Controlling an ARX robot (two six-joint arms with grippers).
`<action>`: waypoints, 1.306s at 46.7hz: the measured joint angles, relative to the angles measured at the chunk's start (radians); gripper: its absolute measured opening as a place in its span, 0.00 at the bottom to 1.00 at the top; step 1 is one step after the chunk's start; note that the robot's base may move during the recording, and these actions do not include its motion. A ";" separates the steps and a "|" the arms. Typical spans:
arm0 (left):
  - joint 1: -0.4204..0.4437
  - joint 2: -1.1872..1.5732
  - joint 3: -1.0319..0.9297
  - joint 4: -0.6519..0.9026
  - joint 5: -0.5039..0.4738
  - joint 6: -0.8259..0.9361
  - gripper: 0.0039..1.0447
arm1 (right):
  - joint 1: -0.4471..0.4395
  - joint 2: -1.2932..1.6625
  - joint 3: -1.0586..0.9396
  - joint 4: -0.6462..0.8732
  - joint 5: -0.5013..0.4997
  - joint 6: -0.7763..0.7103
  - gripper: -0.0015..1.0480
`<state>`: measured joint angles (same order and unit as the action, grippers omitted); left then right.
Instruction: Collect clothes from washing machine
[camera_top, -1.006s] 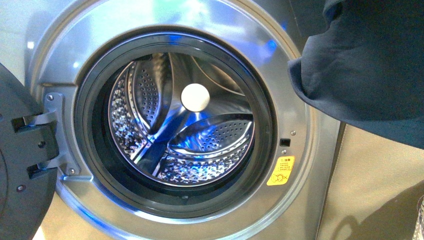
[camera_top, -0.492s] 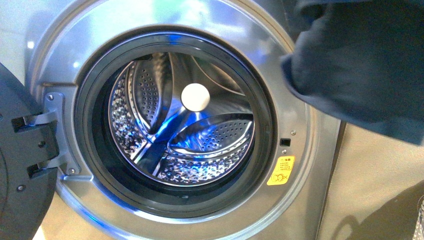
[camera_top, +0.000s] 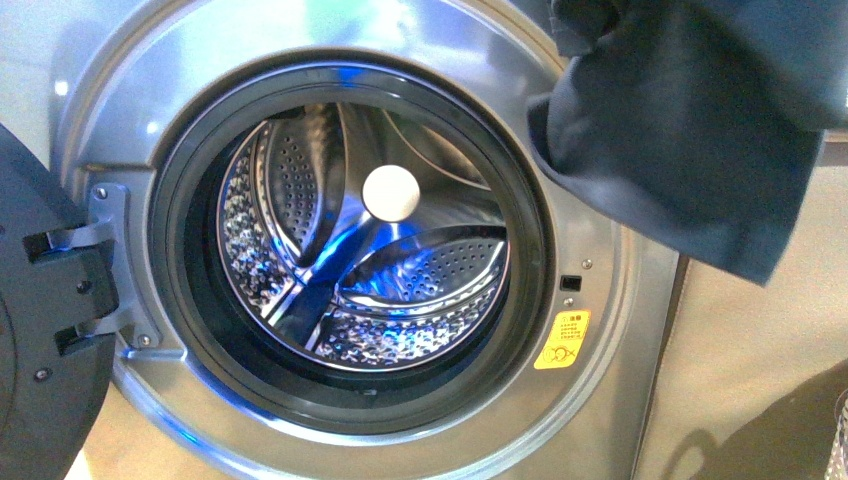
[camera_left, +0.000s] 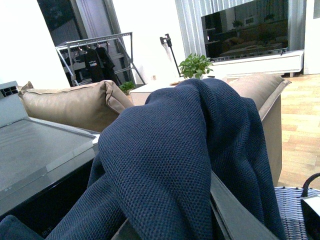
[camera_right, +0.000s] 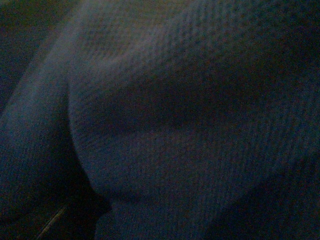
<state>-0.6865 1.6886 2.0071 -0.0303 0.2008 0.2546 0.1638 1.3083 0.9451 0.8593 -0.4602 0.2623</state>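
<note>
The washing machine (camera_top: 610, 330) fills the front view, its door (camera_top: 40, 330) swung open at the left and its steel drum (camera_top: 370, 250) holding no cloth. The clothes (camera_top: 690, 120), one limp navy garment, hang at the upper right, outside the porthole and partly over its rim. Neither gripper shows in the front view. In the left wrist view the clothes (camera_left: 165, 150) drape over my left gripper, whose fingers (camera_left: 235, 210) are shut on them. In the right wrist view the clothes (camera_right: 190, 125) cover the whole picture and hide my right gripper, shut on them.
A yellow sticker (camera_top: 561, 340) sits right of the porthole. Beige cushions (camera_left: 70, 102) lie behind the machine's top (camera_left: 35, 150). A woven basket (camera_left: 292, 210) stands low beside the left gripper. A beige surface (camera_top: 760, 380) lies right of the machine.
The clothes have swung left across the upper right of the front view, now overlapping the porthole rim, and their lower edge hangs shorter on the right.
</note>
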 joint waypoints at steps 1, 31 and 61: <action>0.000 0.000 0.000 0.000 0.000 0.000 0.10 | 0.000 0.008 0.010 -0.001 0.003 -0.002 0.93; 0.000 0.000 0.005 0.000 0.001 -0.001 0.14 | -0.022 0.040 0.058 0.062 0.068 0.012 0.22; 0.000 -0.002 0.010 0.001 0.001 0.001 0.95 | -0.199 -0.045 -0.016 0.204 0.188 0.023 0.11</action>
<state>-0.6865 1.6867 2.0167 -0.0292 0.2016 0.2554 -0.0353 1.2633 0.9295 1.0634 -0.2718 0.2848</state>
